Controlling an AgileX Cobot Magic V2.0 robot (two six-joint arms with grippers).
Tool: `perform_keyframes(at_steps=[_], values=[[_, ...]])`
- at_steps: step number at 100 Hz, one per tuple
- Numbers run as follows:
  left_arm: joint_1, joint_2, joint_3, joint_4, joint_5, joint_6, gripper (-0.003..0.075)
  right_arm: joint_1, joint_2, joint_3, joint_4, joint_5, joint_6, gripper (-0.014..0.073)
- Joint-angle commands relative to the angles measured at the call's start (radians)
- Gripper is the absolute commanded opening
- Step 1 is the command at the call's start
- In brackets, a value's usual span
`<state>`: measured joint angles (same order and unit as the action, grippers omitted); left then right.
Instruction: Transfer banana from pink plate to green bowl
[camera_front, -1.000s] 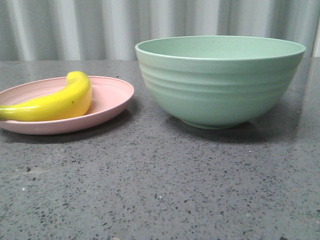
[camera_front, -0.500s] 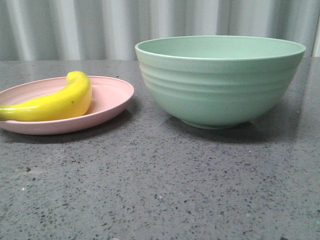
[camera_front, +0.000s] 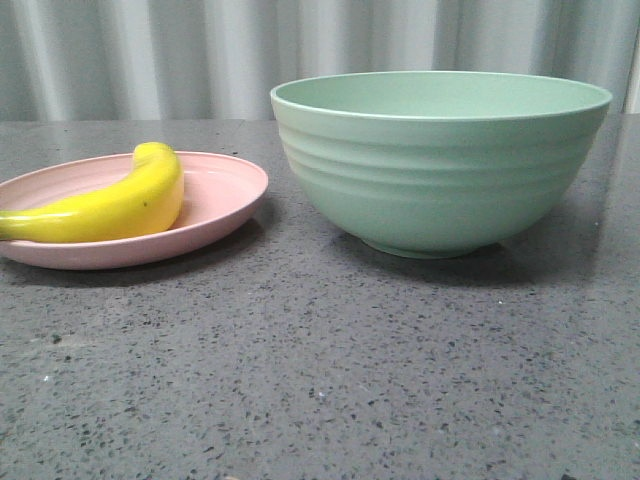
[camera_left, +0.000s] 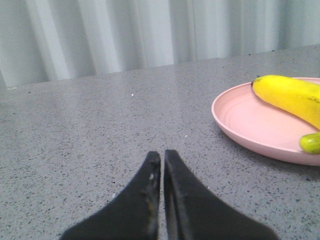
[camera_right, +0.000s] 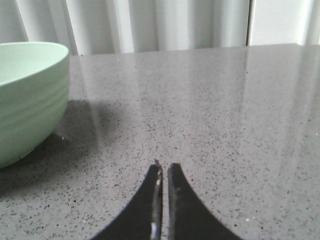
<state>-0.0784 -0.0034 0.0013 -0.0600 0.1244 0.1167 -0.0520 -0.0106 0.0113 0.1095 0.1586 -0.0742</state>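
The yellow banana (camera_front: 110, 205) lies on the pink plate (camera_front: 225, 195) at the left of the front view. The green bowl (camera_front: 440, 160) stands to the right of the plate and looks empty. No gripper shows in the front view. In the left wrist view my left gripper (camera_left: 162, 155) is shut and empty, low over the grey table, with the plate (camera_left: 250, 122) and the banana (camera_left: 290, 97) off to one side. In the right wrist view my right gripper (camera_right: 164, 166) is shut and empty over the table, apart from the bowl (camera_right: 27, 95).
The grey speckled table (camera_front: 320, 370) carries the plate and the bowl. A pale pleated curtain (camera_front: 200, 55) hangs behind the table's far edge.
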Motion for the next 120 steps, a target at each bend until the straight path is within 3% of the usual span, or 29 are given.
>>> perform_keyframes(at_steps=[1, 32, 42, 71, 92, 102, 112, 120], values=[[0.003, -0.029, -0.002, -0.017, -0.090, -0.005, -0.0020, -0.006, -0.023, 0.018, -0.007, -0.098, -0.004, -0.0065], [0.003, 0.013, -0.110, -0.017, -0.082, -0.005, -0.0020, -0.006, -0.019, -0.040, -0.007, -0.034, -0.004, -0.0064], [0.003, 0.069, -0.160, -0.017, -0.082, -0.005, -0.0020, -0.006, 0.012, -0.077, 0.069, -0.006, -0.002, -0.0064], [0.003, 0.300, -0.315, -0.018, -0.105, -0.005, -0.0020, -0.006, 0.235, -0.271, 0.110, 0.114, -0.002, -0.0063], [0.003, 0.435, -0.343, -0.018, -0.169, -0.005, -0.0013, -0.006, 0.369, -0.376, 0.110, 0.195, -0.002, -0.0064], [0.003, 0.478, -0.343, -0.018, -0.195, -0.005, 0.0104, -0.006, 0.401, -0.372, 0.112, 0.193, -0.002, -0.0064], [0.003, 0.512, -0.343, -0.025, -0.246, -0.005, 0.0363, -0.006, 0.411, -0.372, 0.114, 0.193, -0.002, -0.0064], [0.003, 0.532, -0.343, -0.025, -0.302, -0.005, 0.0497, -0.006, 0.411, -0.372, 0.116, 0.189, -0.002, -0.0064]])
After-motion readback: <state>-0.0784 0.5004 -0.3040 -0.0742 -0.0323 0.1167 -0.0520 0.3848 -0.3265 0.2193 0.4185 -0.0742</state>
